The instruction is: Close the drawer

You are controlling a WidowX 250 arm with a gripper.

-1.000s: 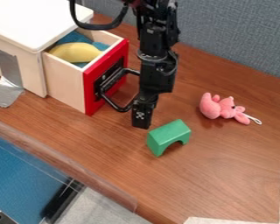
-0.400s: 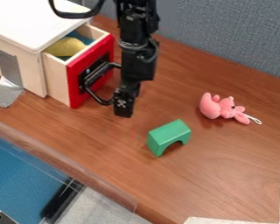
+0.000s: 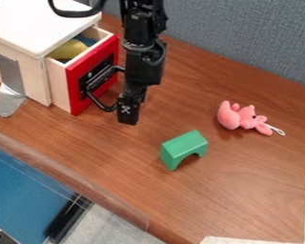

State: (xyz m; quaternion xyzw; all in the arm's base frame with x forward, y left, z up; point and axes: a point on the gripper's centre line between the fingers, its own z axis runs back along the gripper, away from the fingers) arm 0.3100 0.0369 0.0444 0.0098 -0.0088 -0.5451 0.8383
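The black gripper hangs low over the table, right up against the outer side of the black drawer handle. The drawer stands partly out of the white-topped wooden box, its red front facing the arm. Inside the drawer, part of a yellow object and some blue material are visible.
A green arch block sits on the table, right of and below the gripper. Further right lies a pink plush toy. Grey tape is at the box's left, and a grey partition stands behind.
The gripper has moved left and slightly up in the view. Along with it the drawer has slid further into the box, hiding more of the yellow object.
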